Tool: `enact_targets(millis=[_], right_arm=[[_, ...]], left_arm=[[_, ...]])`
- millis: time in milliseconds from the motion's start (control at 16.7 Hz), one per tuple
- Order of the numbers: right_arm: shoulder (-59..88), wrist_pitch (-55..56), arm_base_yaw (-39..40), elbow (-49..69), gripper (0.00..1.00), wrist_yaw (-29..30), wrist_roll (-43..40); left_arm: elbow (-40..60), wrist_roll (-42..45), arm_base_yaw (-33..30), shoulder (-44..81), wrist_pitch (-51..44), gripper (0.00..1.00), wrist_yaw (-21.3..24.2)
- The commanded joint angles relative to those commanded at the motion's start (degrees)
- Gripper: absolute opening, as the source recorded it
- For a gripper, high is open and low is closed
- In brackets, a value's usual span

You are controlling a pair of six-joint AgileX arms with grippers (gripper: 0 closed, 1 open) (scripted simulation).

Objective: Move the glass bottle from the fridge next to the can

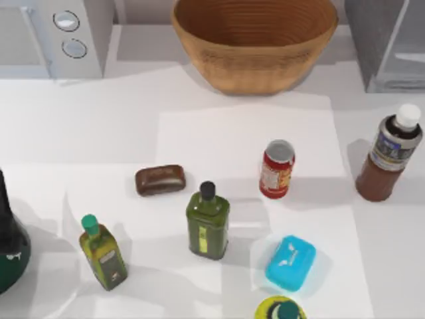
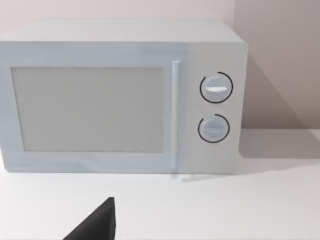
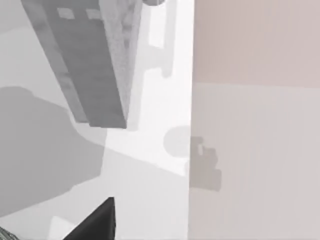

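The glass bottle (image 1: 390, 154), with a white cap, grey-blue label and reddish-brown lower body, stands upright on the table at the right. The red can (image 1: 277, 169) stands to its left, with a clear gap between them. The grey fridge (image 1: 388, 41) sits at the back right corner, behind the bottle, and its grey side (image 3: 85, 65) fills part of the right wrist view. My left arm (image 1: 8, 239) is parked at the table's left edge. A dark part of my left gripper (image 2: 95, 226) points toward the microwave. A dark part of my right gripper (image 3: 95, 225) hangs over the table beside the fridge.
A wicker basket (image 1: 254, 40) stands at the back middle and a grey microwave (image 1: 53, 36) with two knobs at the back left. In front lie a brown bar (image 1: 160, 180), a green square bottle (image 1: 208, 222), a small olive bottle (image 1: 103, 252) and a blue box (image 1: 291, 263).
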Motion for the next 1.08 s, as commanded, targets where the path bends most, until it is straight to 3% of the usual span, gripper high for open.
enact_targets(millis=[660,840,1080], right_arm=[[0.54,42.65,31.75,-0.93,1.0,6.91,52.35],[0.43,50.39,37.58,-1.06,1.0,8.13,60.65],[0.3,53.09,39.79,-1.14,1.0,8.6,63.4]], left_arm=[[0.0,0.0,0.0,0.0,0.0,1.0,0.0],[0.0,0.0,0.0,0.0,0.0,1.0,0.0],[0.0,0.0,0.0,0.0,0.0,1.0,0.0]])
